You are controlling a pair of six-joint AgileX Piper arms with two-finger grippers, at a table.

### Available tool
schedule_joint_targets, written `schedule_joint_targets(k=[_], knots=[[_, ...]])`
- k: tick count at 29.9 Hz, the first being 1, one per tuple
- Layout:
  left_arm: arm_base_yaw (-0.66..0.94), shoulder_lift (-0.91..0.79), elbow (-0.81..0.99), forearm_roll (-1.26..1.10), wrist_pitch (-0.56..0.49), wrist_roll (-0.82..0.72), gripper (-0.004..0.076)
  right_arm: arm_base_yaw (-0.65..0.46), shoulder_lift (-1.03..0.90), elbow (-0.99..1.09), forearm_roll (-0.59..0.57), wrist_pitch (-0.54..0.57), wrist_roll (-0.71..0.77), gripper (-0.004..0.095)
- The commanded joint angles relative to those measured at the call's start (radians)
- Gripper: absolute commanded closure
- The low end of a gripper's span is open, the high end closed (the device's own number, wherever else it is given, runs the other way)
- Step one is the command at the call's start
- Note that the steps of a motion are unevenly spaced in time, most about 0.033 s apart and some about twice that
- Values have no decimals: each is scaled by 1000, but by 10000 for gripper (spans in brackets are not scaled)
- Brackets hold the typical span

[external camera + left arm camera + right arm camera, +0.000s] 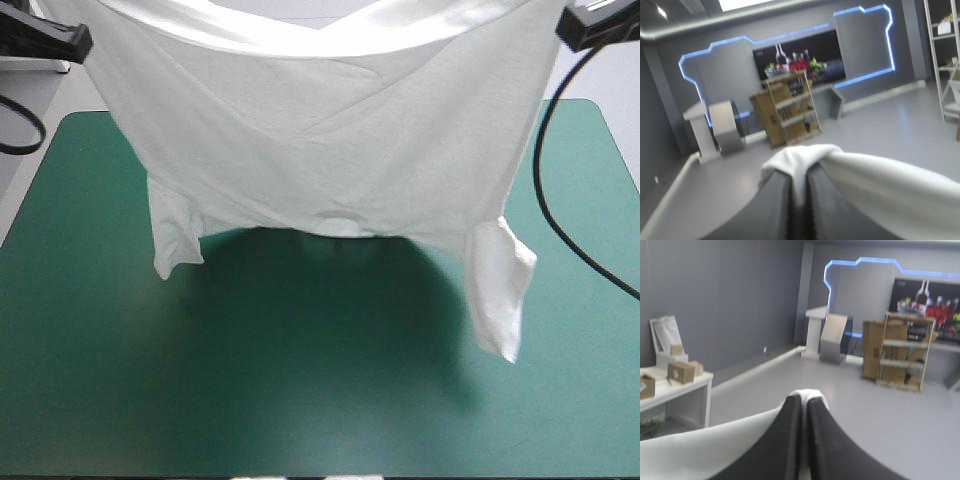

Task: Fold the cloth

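Your left gripper [800, 175] and right gripper [804, 400] each clamp the T-shirt [330, 140], hanging it spread above the teal-green table [300, 410]

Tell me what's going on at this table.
Both arms hold the white T-shirt stretched between them in the air over the teal-green table. The left gripper and the right gripper are each shut on one end of its upper edge. The shirt hangs upside down, with its collar and sleeves lowest. It is not folded yet.
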Motion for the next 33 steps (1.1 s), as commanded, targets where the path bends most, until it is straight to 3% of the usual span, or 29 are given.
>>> schedule_joint_targets(k=[1,7,14,23,33], knots=[[-3,-28,-118,-3,-124,34,704,-1,-20,-128,8,-133,-14,921],[-3,-55,-245,-3,-189,34,704,-1,-20,-272,8,-204,-56,922],[-3,-62,-255,58,-239,34,705,-1,-1,-280,8,-253,-68,925],[-3,124,-255,137,-244,25,704,-1,164,-280,12,-375,-68,925],[-2,334,-255,123,-425,-13,704,-1,391,-280,71,-610,-68,925]])
